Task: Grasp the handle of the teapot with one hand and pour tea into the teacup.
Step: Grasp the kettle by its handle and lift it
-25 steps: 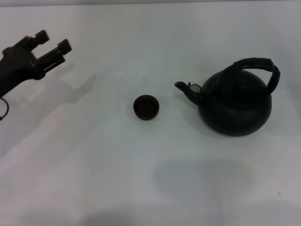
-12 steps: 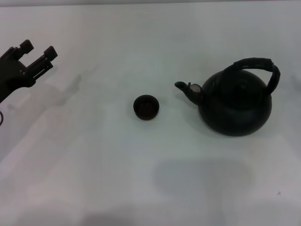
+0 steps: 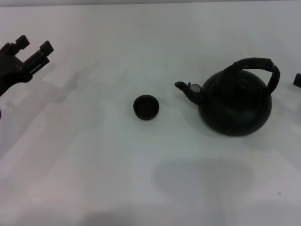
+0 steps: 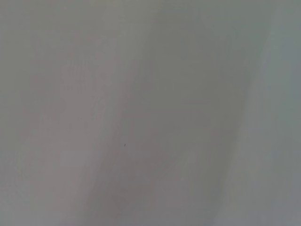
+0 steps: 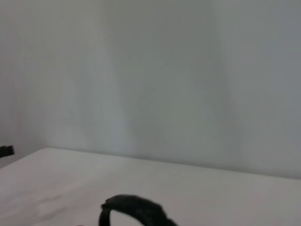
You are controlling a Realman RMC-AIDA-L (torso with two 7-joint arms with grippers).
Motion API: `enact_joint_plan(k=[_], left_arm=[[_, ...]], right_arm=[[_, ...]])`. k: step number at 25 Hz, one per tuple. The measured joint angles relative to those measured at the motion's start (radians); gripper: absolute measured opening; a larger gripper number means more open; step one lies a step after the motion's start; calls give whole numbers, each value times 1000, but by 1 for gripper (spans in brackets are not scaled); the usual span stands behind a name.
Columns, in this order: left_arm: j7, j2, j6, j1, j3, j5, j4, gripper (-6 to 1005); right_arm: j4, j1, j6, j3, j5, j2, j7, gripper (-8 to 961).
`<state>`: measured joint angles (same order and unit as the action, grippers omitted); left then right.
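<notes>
Apparently pre-grasp: teapot (image 3: 235, 104) sat center-right, spout toward teacup (image 3: 146, 107) for short pour. Left end effector (image 3: 33, 47) spread, upper left. Right end effector (image 3: 297, 80) at right edge, state indiscernible.

A bare test setup, more like a lab or demo station than a home. A plain white surface (image 3: 94, 165) carries only a black teapot (image 3: 235, 106), with a small teacup (image 3: 146, 107) standing near its spout. Behind the teapot, the right wrist view shows a blank pale wall (image 5: 164, 70) with no furnishings.
</notes>
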<state>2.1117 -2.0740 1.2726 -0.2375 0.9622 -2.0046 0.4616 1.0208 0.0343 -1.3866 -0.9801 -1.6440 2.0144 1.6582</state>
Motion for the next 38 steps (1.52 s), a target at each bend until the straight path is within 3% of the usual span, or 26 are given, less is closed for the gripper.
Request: enact_joint_plan(k=[5, 14, 27, 32, 38], left_arm=[[1, 0, 0, -5, -2, -1, 0, 802], [-3, 1, 5, 2, -2, -2, 0, 802], [-1, 3, 4, 13, -22, -2, 0, 802], [-1, 4, 3, 14, -30, -2, 0, 802], [-1, 5, 0, 11, -31, -2, 0, 802]], right_arm=[[-55, -17, -3, -36, 2, 3, 64, 809], [-257, -143, 8, -39, 5, -1, 176, 809], [-286, -176, 104, -43, 6, 2, 192, 809], [-286, -169, 126, -33, 1, -2, 181, 668], [-284, -164, 151, -32, -3, -2, 167, 611]])
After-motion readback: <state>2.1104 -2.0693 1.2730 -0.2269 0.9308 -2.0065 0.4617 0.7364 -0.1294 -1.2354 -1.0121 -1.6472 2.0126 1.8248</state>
